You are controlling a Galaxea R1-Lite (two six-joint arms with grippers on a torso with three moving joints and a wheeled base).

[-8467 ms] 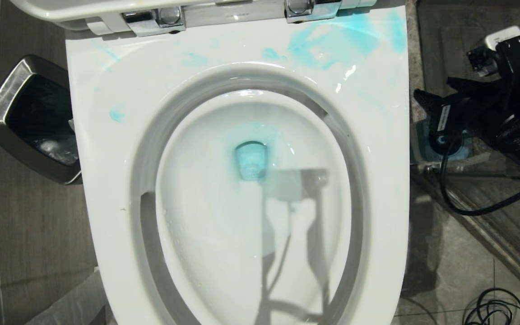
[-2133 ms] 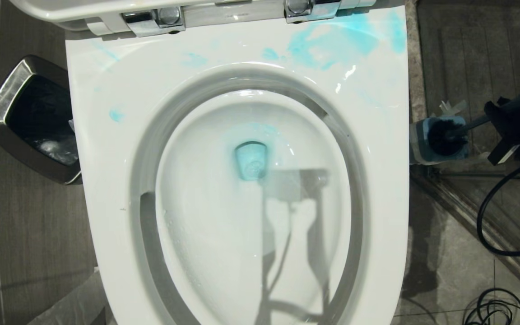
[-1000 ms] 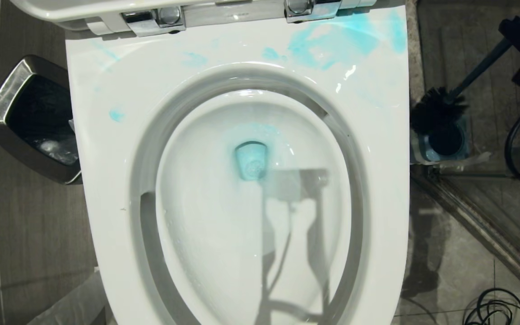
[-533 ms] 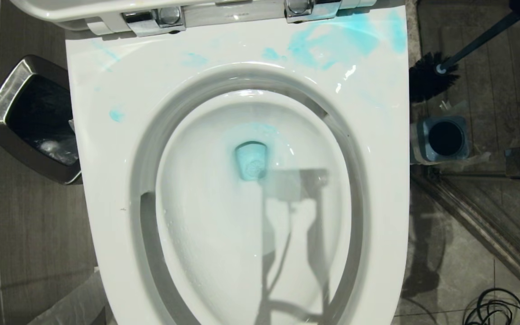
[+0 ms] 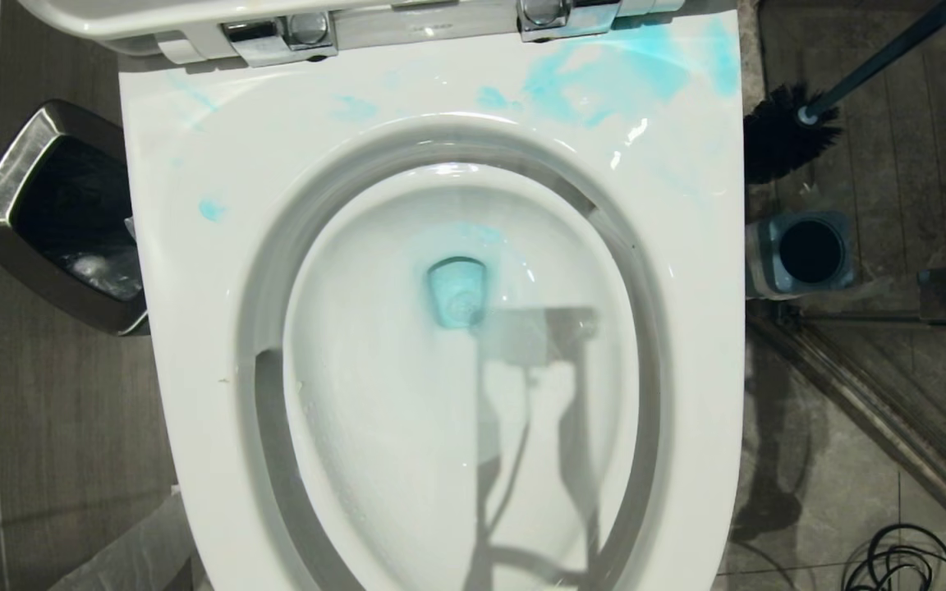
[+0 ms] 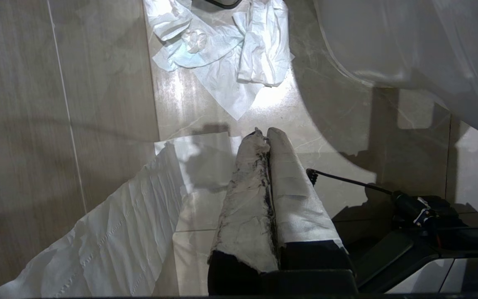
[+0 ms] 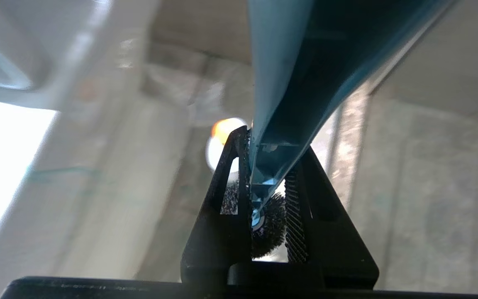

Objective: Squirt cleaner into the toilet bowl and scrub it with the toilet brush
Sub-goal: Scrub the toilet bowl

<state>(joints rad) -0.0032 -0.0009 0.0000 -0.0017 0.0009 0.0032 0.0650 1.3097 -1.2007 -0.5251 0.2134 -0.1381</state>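
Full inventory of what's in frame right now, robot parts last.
toilet bowl: 1, glossy white, centre of the head view, lid hinged up at the back
cleaner: turquoise smears on the back rim, blue pool at the drain
toilet brush: 1, dark-blue handle, black bristle head, out of its stand, off the bowl's right edge
brush stand: 1, blue-grey, empty, floor right of the bowl
waste bin: 1, chrome rim, dark inside, floor left of the bowl
tissues: several, white, crumpled on the floor by the bowl
cable coil: 1, black, floor at lower right
left gripper: white-wrapped fingers, shut, empty, low over the floor
right gripper: black, shut on the brush handle
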